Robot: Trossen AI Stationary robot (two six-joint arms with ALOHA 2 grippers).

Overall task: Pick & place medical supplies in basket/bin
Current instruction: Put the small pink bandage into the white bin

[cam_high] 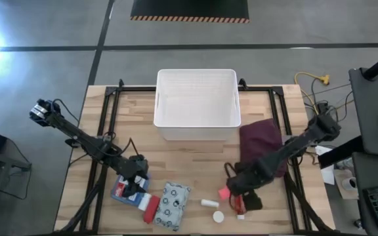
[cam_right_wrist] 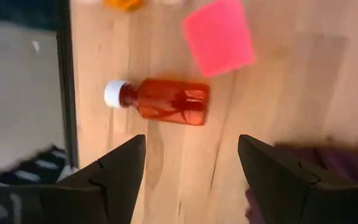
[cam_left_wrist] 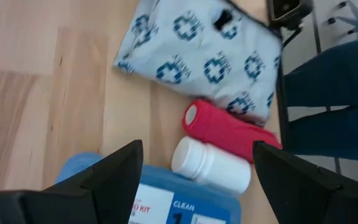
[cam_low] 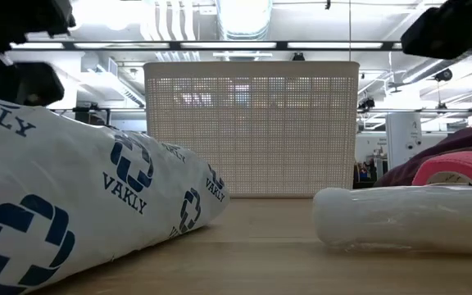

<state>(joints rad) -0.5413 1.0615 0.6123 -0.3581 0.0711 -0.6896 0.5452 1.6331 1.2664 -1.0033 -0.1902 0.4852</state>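
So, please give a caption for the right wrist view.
Open right gripper above an orange-red bottle with white cap, beside a pink bandage roll, on wood.

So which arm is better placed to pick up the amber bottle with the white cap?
Right. The right pincer hangs open directly over the amber bottle, next to the pink bandage roll. The left pincer is open over the blue packet across the table.

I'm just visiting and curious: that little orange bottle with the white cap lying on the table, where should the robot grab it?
Across its flat-sided body, from straight above. The orange bottle lies on its side on the wood, and the right gripper hangs over it with jaws open wider than the body. The white cap is narrower and rounder, likely slipperier.
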